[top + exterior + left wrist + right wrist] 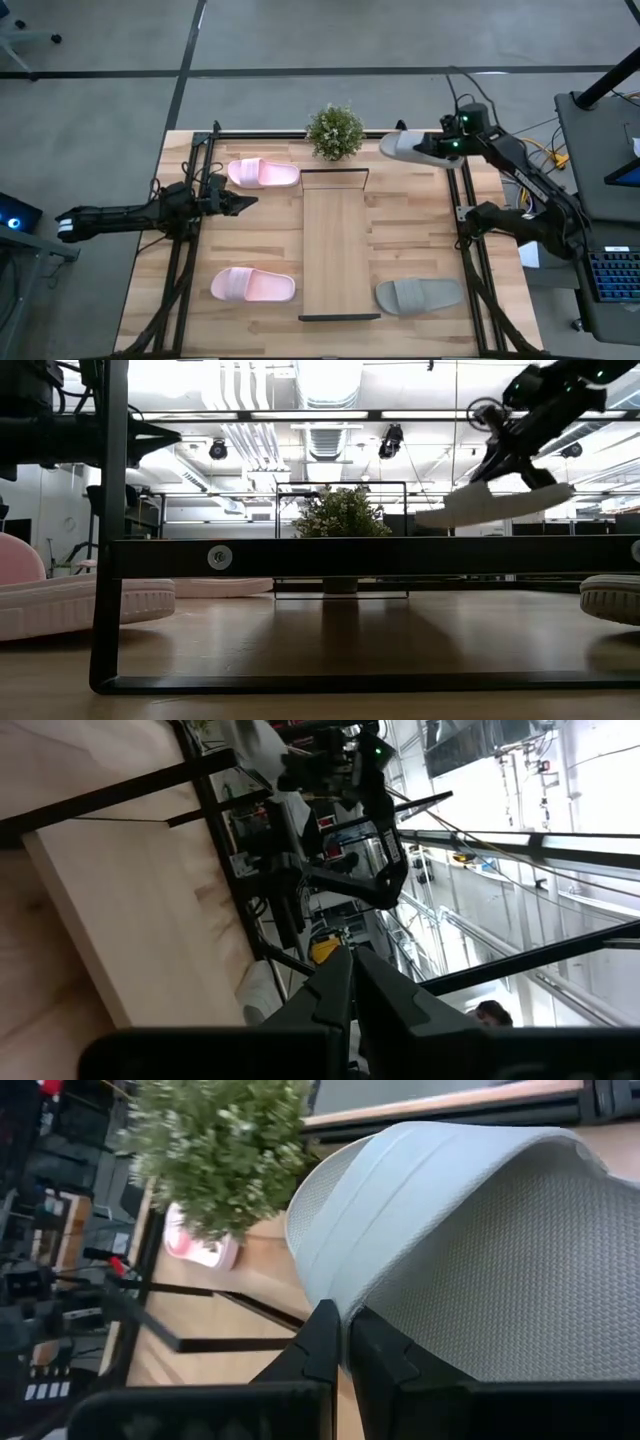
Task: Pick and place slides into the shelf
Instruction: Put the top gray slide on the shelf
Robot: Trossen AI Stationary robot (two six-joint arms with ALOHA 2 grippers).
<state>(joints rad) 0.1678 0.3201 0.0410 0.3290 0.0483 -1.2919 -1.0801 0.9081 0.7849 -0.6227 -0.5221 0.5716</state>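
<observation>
A grey slide (402,146) is up in the air at the table's far right, beside the potted plant, with my right gripper (437,148) shut on it. In the low view this slide (495,503) hangs tilted below the gripper. The second grey slide (418,295) lies sole down near the shelf's near right corner. Two pink slides (263,173) (252,286) lie left of the shelf. The shelf (340,245) runs near to far in the table's middle, its board bare. My left gripper (250,200) hovers shut between the pink slides, pointing at the shelf. My right gripper pinches the grey slide between its two fingers (322,1342) at the edge of the wide strap (345,1295), where it meets the textured footbed. The fingers come from the table's right. The slide is lifted clear and hangs tilted, one end lower toward the shelf (430,518).
A small potted plant (335,131) stands just beyond the shelf's far end, close to the held slide. Black wire rims (334,171) (340,317) stand at the shelf's short ends. Black frame rails (185,270) (468,230) run along both table sides.
</observation>
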